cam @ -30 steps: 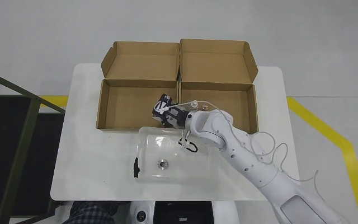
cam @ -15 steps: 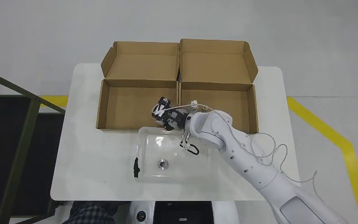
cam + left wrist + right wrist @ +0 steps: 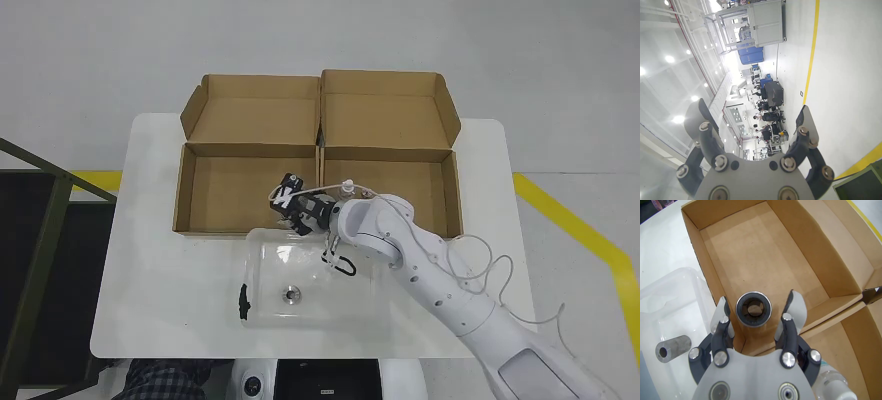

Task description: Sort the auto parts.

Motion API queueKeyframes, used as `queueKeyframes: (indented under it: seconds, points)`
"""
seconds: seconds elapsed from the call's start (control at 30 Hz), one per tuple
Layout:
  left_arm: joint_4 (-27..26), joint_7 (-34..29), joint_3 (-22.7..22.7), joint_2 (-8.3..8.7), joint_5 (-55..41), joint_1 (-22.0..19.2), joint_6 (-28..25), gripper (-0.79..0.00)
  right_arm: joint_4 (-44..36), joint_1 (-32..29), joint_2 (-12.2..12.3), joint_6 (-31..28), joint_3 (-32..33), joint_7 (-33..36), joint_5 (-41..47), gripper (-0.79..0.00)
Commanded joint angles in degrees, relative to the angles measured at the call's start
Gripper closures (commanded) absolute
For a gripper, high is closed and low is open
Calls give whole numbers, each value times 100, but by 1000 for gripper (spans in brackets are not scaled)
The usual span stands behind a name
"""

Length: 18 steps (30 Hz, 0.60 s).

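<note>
While the right gripper (image 3: 758, 295) gapes wide, a dark steel-rimmed ring (image 3: 753, 309) shows within the cardboard box (image 3: 761, 256), a grey cylinder (image 3: 673, 348) in the clear tray (image 3: 668, 285).

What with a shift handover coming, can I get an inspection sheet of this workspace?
Surface: white table bearing two boxes and a bin.
Job's things: metal bushing at the left-hand cardboard box's near corner; right-hand cardboard box beside it; steel sleeve and black part in the clear plastic bin.
Clutter: nothing seen.
Grippers: right gripper opening above the bushing, touching nothing; left gripper open, facing the hall.
Cables: white cable looping along the right arm.
Surroundings: yellow floor line.
</note>
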Motion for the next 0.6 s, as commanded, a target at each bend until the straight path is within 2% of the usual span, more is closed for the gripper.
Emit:
queueKeyframes:
  seconds: [0.0,0.17,0.4,0.57]
  points:
    - [0,0,0,0,0,0,0,-785,-126,-20,10,3,50,-15,-55,-659]
    - [0,0,0,0,0,0,0,-785,-819,-217,83,-55,281,-192,-296,-665]
    - [0,0,0,0,0,0,0,-785,-1869,-667,212,-585,428,-180,-654,-690]
    - [0,0,0,0,0,0,0,-785,-2334,-1068,297,-890,442,-123,-890,-705]
